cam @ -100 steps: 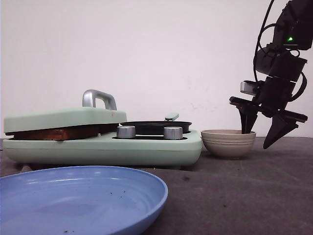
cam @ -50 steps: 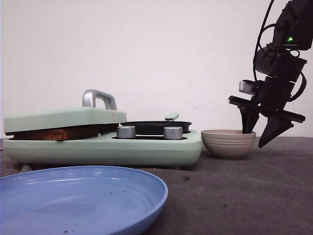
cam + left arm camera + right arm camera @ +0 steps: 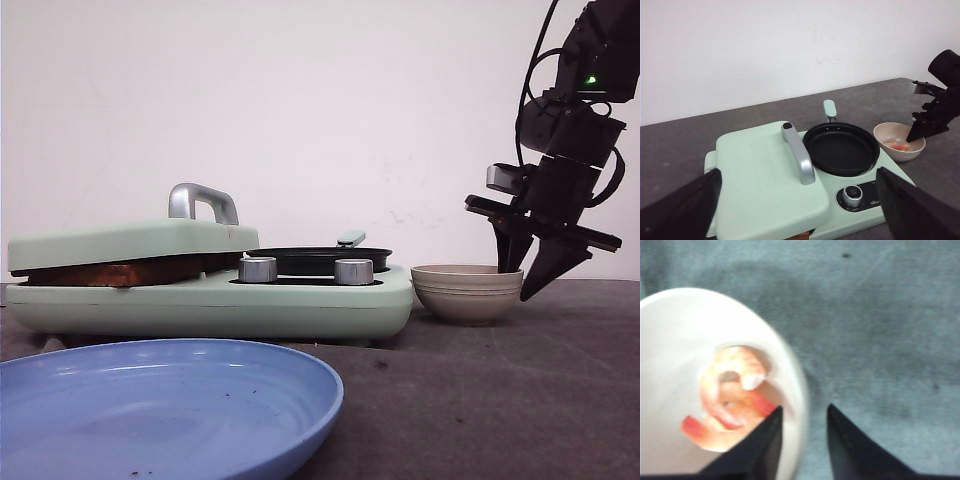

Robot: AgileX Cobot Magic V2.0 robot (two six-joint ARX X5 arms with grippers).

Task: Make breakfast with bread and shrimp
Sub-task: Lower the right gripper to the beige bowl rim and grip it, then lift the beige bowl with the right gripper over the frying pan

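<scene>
STEP: bowl pickup | CHANGE: right black gripper [image 3: 522, 270] narrowed since a second ago, straddling the beige ribbed bowl [image 3: 466, 291] rim, gripping nothing | LEFT: left gripper [image 3: 800, 207] spread wide, empty | OBJECT: pale orange-pink curled shrimp [image 3: 730, 400] inside bowl, at 3 o'clock of mint-green breakfast cooker [image 3: 210, 290] | NEXT: likely pinches rim, not shrimp
</scene>
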